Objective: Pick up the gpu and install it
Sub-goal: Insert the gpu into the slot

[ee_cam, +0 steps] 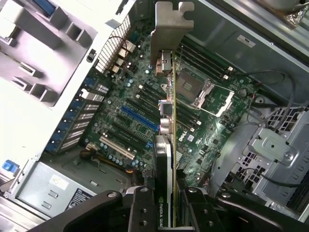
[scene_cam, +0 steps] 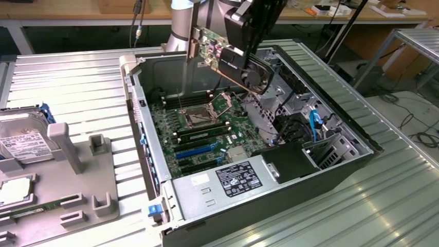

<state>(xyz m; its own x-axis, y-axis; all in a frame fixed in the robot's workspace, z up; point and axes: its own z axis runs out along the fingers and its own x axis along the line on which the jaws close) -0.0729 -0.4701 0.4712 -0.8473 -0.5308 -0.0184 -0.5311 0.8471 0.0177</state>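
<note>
- Grips the gpu (scene_cam: 219, 54) in the gripper (scene_cam: 248, 49) with the jaws closed partway and a finger (ee_cam: 145, 210) flat against each face of the card.
- Holds the card in the air at about twelve o'clock of the exterior view, over the far end of the open computer case (scene_cam: 343, 118) — tilted, and clear of the motherboard (scene_cam: 205, 131) below.
- Points the silver end bracket (scene_cam: 194, 43) toward ten o'clock and the black cooler (scene_cam: 257, 76) toward four o'clock.
- From the wrist, looks along the card's edge: gpu (ee_cam: 167, 121) running away from the gripper (ee_cam: 169, 212), bracket (ee_cam: 170, 24) at the far end, motherboard (ee_cam: 140, 96) beneath.
- At the centre of the exterior view, on the case floor: the motherboard, with a processor socket (scene_cam: 199, 117) and, toward six o'clock of it, blue slots (scene_cam: 197, 151).
- At six o'clock inside the case: a power supply (scene_cam: 230, 180).
- At nine o'clock, outside the case: a grey tray (scene_cam: 75, 154) — with a hard drive (scene_cam: 20, 141) lying on it.
</note>
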